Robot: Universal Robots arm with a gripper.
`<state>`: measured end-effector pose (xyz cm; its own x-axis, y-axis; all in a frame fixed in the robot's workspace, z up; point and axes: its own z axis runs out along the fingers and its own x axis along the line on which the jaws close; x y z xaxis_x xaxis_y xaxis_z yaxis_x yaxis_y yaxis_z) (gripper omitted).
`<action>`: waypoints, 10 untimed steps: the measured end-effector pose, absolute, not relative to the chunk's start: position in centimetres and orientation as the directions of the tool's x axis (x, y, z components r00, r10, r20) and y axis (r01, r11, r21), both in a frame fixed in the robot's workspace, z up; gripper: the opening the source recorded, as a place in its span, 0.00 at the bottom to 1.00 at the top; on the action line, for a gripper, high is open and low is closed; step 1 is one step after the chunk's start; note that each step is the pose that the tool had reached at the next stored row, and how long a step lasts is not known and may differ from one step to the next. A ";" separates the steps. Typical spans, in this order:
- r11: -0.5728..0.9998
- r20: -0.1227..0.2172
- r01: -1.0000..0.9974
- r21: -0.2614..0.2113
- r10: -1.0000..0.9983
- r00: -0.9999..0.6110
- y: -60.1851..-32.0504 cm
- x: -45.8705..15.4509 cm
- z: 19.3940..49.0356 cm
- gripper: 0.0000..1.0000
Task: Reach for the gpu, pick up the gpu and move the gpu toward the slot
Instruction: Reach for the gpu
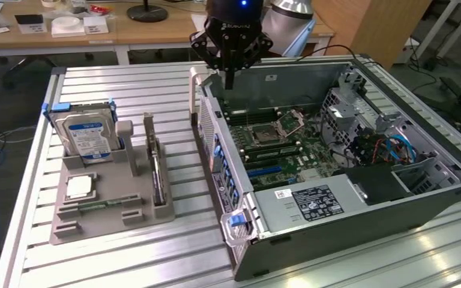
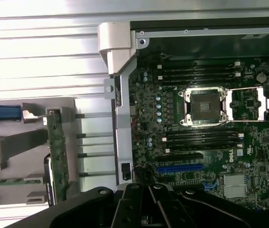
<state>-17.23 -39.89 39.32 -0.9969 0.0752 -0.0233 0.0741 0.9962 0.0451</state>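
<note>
Your gripper point(image 1: 230, 83) hangs closed, holding nothing, above the computer case point(image 1: 350, 231); gpu point(image 1: 156, 174) stands on edge in the grey holder point(image 1: 110, 180).

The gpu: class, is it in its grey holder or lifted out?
In: the gpu stands on edge in the grey holder, while the gripper hangs apart, over the computer case.

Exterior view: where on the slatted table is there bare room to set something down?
Bare table slats lie beyond the grey holder and on its camera side. Crowded: the narrow strip between the holder and the computer case.
</note>
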 end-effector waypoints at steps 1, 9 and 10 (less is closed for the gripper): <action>0.996 -0.023 0.074 0.045 0.075 -0.997 -39.9 -17.4 39.3 0.11; 0.996 -0.023 0.074 0.045 0.075 -0.997 -39.9 -18.8 39.3 0.11; 0.996 -0.023 0.074 0.045 0.075 -0.997 -39.9 -19.0 39.3 0.11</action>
<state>-18.99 -39.92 39.33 -0.9969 0.0752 -0.0233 0.0741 0.9962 0.0451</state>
